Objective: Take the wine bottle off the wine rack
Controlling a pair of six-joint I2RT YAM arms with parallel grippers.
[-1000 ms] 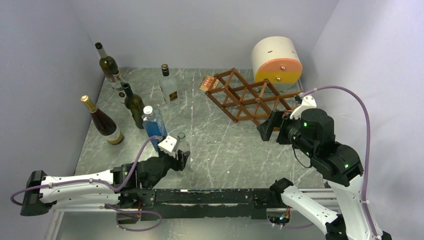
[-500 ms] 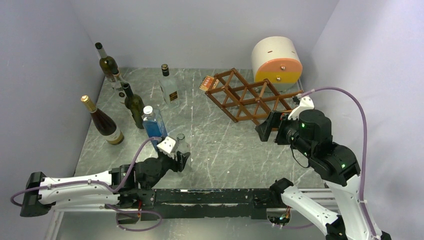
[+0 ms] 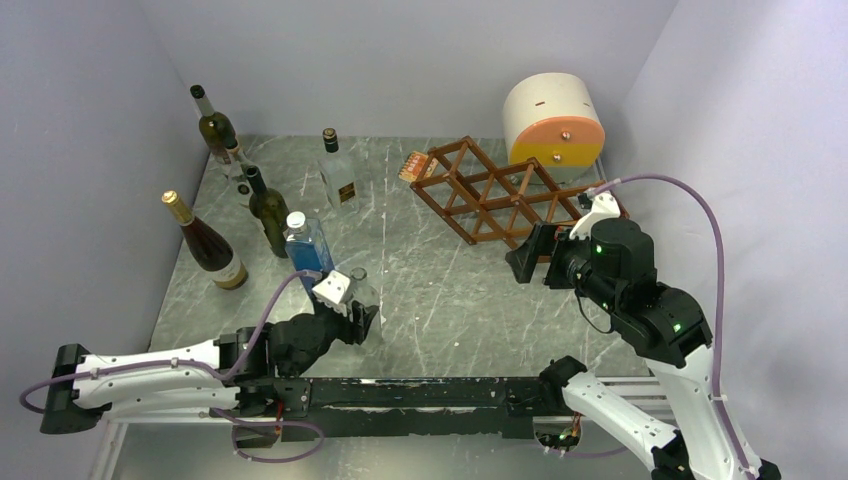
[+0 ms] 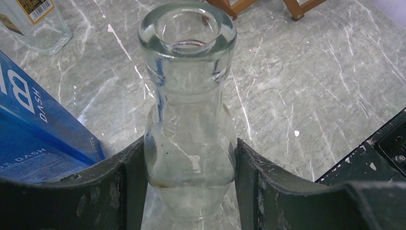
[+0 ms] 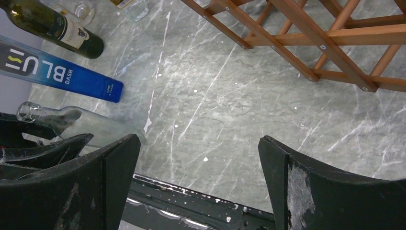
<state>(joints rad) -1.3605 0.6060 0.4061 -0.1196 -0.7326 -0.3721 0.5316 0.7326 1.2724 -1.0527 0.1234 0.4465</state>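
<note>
At the left, the left gripper [image 3: 362, 318] has its 2 fingers closed on the body of the clear glass wine bottle [image 4: 189, 120]. The bottle is upright, apparently resting on the marble table [image 3: 450, 290], just beside a blue bottle [image 3: 308, 252]. Well apart to the right sits the wine rack [image 3: 490, 195], and at its near end the right gripper [image 5: 198, 148] hangs with fingers spread wide over bare tabletop.
</note>
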